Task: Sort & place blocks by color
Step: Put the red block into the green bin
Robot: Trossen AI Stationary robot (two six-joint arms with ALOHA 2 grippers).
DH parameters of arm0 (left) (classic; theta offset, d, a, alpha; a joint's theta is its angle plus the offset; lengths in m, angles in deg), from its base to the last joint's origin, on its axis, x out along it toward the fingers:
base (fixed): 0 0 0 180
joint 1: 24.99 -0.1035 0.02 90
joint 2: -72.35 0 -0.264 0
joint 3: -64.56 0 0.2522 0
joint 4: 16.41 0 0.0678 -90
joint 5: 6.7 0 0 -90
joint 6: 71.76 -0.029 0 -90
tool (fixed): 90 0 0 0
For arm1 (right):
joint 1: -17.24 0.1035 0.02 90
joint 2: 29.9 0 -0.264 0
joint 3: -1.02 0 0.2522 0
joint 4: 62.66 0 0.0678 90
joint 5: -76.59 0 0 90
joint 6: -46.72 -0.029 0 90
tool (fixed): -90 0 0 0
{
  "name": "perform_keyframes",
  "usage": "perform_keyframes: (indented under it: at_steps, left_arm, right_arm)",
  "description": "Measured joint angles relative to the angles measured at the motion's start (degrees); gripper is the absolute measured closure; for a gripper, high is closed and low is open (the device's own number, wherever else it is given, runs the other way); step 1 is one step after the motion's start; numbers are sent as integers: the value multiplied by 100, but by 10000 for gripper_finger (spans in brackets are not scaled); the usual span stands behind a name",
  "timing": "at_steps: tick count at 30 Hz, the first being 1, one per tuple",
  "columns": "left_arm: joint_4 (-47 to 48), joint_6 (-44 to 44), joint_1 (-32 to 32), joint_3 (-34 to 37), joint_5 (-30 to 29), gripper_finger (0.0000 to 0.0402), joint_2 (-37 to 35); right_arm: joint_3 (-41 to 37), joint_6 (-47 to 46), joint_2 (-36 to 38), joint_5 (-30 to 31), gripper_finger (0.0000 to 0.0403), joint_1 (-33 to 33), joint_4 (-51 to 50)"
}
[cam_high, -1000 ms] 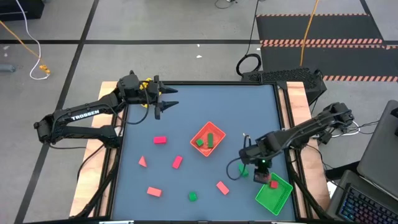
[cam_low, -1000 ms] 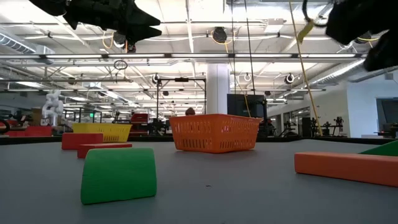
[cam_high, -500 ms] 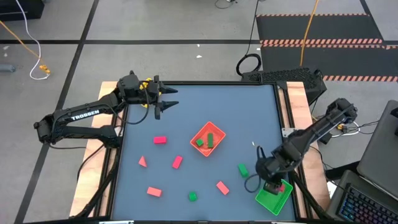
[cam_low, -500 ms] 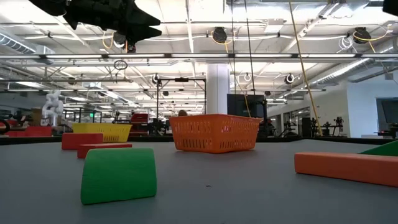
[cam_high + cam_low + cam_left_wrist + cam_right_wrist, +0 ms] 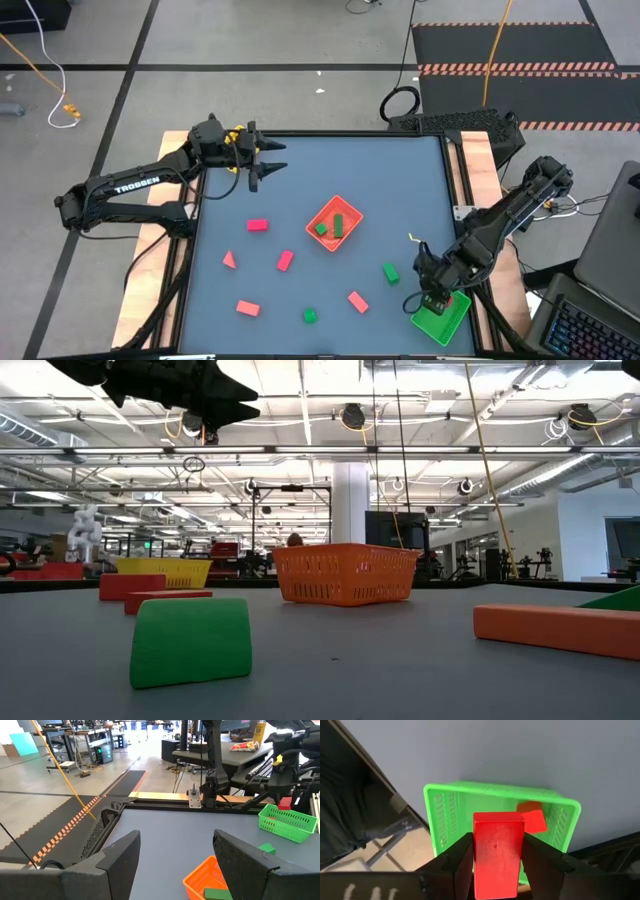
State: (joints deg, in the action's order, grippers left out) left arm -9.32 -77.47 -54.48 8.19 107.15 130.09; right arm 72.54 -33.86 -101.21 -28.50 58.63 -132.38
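Observation:
My right gripper point(image 5: 498, 870) is shut on a red brick-shaped block point(image 5: 498, 851) and hovers over the green tray point(image 5: 441, 320) at the table's near right corner. One red block point(image 5: 532, 817) lies inside that tray. Red and pink blocks lie on the table at its near left point(image 5: 257, 226), point(image 5: 285, 261), point(image 5: 247, 308) and middle point(image 5: 357, 301). Green blocks rest on the table point(image 5: 390, 272), point(image 5: 310, 316). My left gripper point(image 5: 268, 160) waits open in the air over the far left of the table. My right gripper pinches the red block by its two long side faces point(image 5: 477, 855), one finger point(image 5: 457, 865) on each side. It comes from above, pointing down. The block is lifted clear and hangs above the green tray point(image 5: 500, 795); the left wrist view shows it point(image 5: 285, 803) above the tray's rim.
An orange tray point(image 5: 334, 223) in the middle of the table holds two green blocks. A yellow tray point(image 5: 165, 570) stands at the far left, by my left arm. The table's near edge and right rail run close to the green tray.
My right gripper has moved toward the table's near right corner, from beside the green block on the table to above the green tray. It has left the low view's upper right. The blocks on the table lie as before.

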Motion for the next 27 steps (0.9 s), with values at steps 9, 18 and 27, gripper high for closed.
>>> perform_keyframes:
  at_steps: [9,18,27]
  left_arm:
    - [46,199,0,0,-1,151,0]
    - [46,198,1,0,-1,151,2]
    - [46,150,1,0,0,151,0]
  right_arm:
    - [0,73,0,9,247,0,6]
    - [0,-100,0,-157,219,242,34]
    - [-4,-81,-2,845,219,375,340]
